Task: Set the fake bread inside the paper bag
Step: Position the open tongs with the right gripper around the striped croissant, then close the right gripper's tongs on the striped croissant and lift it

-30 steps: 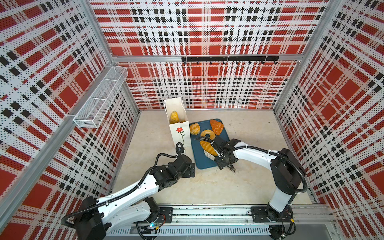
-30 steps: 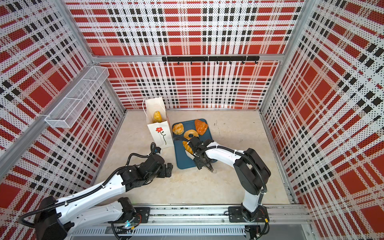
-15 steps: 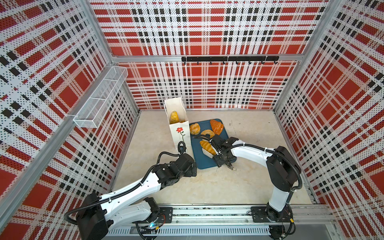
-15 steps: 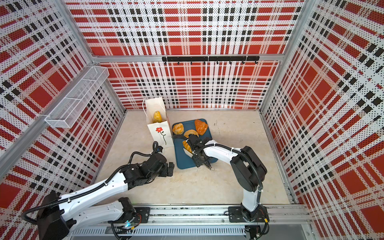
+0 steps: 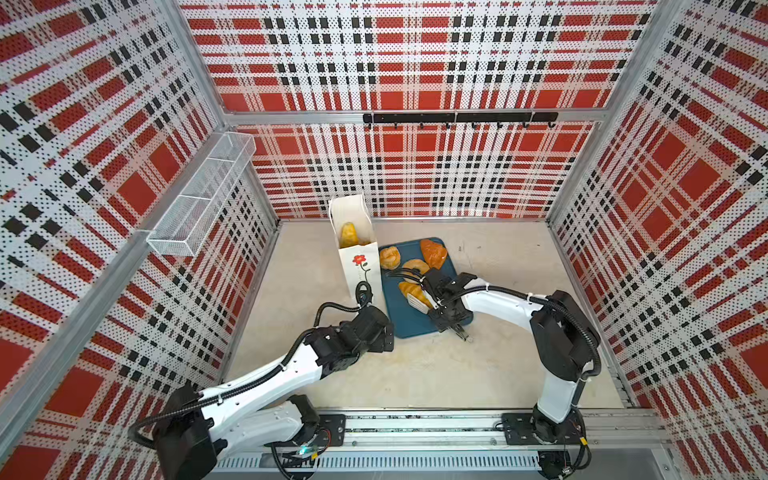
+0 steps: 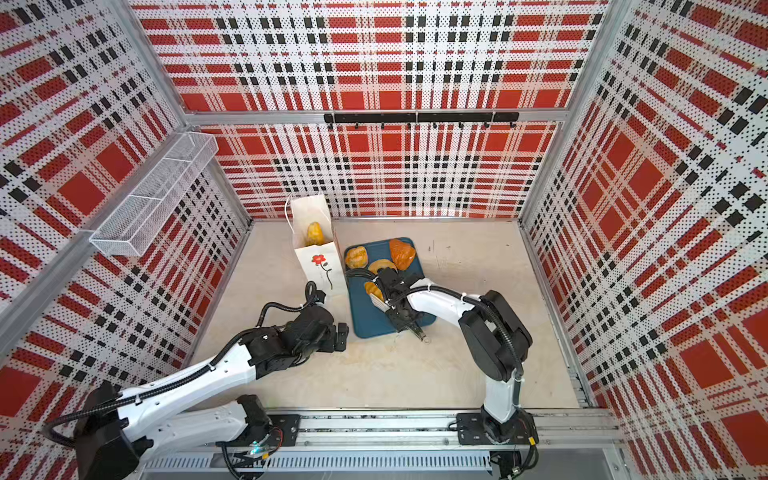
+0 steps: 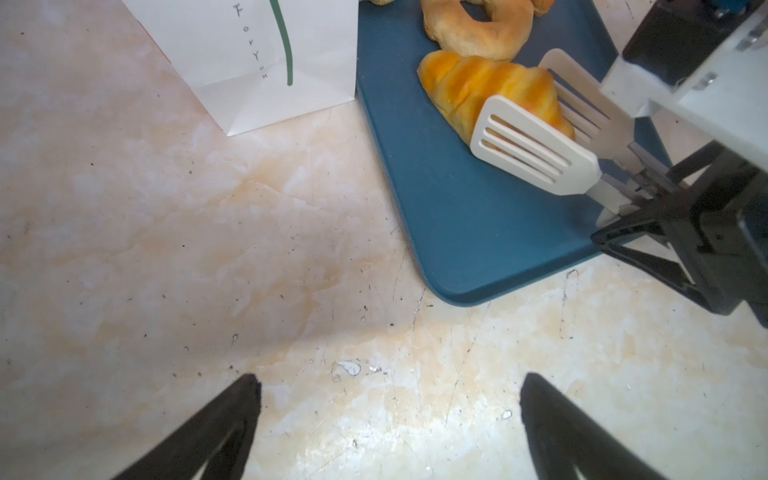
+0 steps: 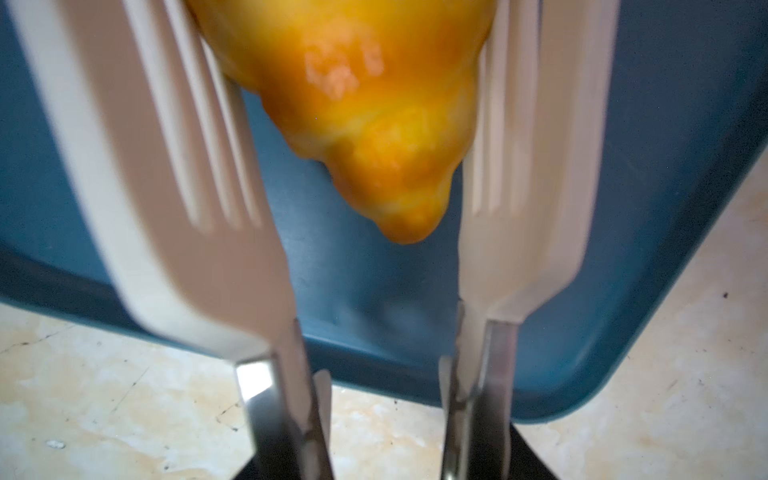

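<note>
While our left gripper (image 7: pixel 390 378) hangs over the pale, stone-look surface (image 5: pixel 415 374) with its two black fingers (image 7: pixel 232 415) spread wide and nothing between them, our right gripper (image 5: pixel 439 312) squeezes a pair of white slotted plastic tongs (image 7: pixel 536 149). We see the two tong blades standing on each side of a ridged golden-yellow toy croissant (image 8: pixel 365 104), close against it. The croissant lies on a dark blue plastic tray (image 7: pixel 457 216). Three more pieces of fake bread sit at the far end of that tray: a pale ring doughnut (image 5: pixel 414 265) just beside the croissant, a round yellow bun (image 5: pixel 390 257) and a darker orange-brown piece (image 5: pixel 433 252). Right beside the tray, on its left in both top views, stands the tall white paper bag with a red flower on a green stem (image 5: pixel 359 266), upright and open at the top. One yellow piece of bread (image 5: pixel 348 235) already sits inside the bag. Our left gripper is near the bottom of the bag and the near corner of the tray, touching neither.
</note>
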Robot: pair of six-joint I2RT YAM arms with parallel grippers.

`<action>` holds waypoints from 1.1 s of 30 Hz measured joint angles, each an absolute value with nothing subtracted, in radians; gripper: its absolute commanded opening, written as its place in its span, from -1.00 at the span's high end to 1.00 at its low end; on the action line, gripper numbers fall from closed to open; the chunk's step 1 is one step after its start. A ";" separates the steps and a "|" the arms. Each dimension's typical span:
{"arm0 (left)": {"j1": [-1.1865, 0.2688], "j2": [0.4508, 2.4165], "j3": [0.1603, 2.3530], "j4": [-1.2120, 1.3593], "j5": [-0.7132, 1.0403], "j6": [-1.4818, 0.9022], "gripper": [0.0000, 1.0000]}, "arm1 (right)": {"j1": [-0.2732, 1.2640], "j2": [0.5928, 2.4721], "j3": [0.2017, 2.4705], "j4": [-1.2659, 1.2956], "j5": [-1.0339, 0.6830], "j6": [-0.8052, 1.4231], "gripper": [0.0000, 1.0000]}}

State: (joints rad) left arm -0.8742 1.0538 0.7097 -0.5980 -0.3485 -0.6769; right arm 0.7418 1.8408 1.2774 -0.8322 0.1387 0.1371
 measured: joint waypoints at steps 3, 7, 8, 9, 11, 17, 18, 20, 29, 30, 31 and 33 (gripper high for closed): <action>-0.874 1.049 0.710 -0.598 -0.353 -0.677 -0.99 | 0.738 1.840 1.277 -0.833 0.135 0.138 0.10; -0.874 1.031 0.711 -0.599 -0.358 -0.677 -0.99 | 0.735 1.831 1.274 -0.831 0.130 0.137 0.09; -0.874 1.025 0.711 -0.599 -0.359 -0.677 -0.99 | 0.734 1.825 1.270 -0.830 0.129 0.137 0.09; -0.874 1.019 0.711 -0.599 -0.360 -0.677 -0.99 | 0.733 1.818 1.265 -0.828 0.127 0.137 0.09; -0.874 1.005 0.711 -0.599 -0.364 -0.677 -0.99 | 0.733 1.805 1.254 -0.828 0.124 0.137 0.09; -0.874 0.958 0.711 -0.602 -0.378 -0.678 -0.99 | 0.732 1.765 1.221 -0.823 0.113 0.137 0.09; -0.874 0.948 0.711 -0.605 -0.382 -0.679 -0.99 | 0.732 1.758 1.215 -0.820 0.112 0.137 0.09; -0.874 0.929 0.711 -0.611 -0.389 -0.680 -0.99 | 0.732 1.744 1.207 -0.817 0.107 0.138 0.09; -0.874 0.881 0.711 -0.622 -0.397 -0.678 -0.99 | 0.730 1.687 1.166 -0.794 0.079 0.138 0.10; -0.874 0.881 0.712 -0.622 -0.397 -0.677 -0.99 | 0.730 1.680 1.161 -0.791 0.076 0.138 0.10; -0.874 0.881 0.712 -0.623 -0.397 -0.676 -0.99 | 0.730 1.673 1.156 -0.788 0.072 0.139 0.10; -0.874 0.881 0.712 -0.623 -0.397 -0.673 -0.99 | 0.730 1.658 1.147 -0.784 0.066 0.141 0.10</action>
State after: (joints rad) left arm -0.8742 0.8814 0.7116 -0.6228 -0.3965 -0.6735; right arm 0.7303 1.6581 1.1469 -0.7837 0.0658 0.1410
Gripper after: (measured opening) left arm 0.994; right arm 0.454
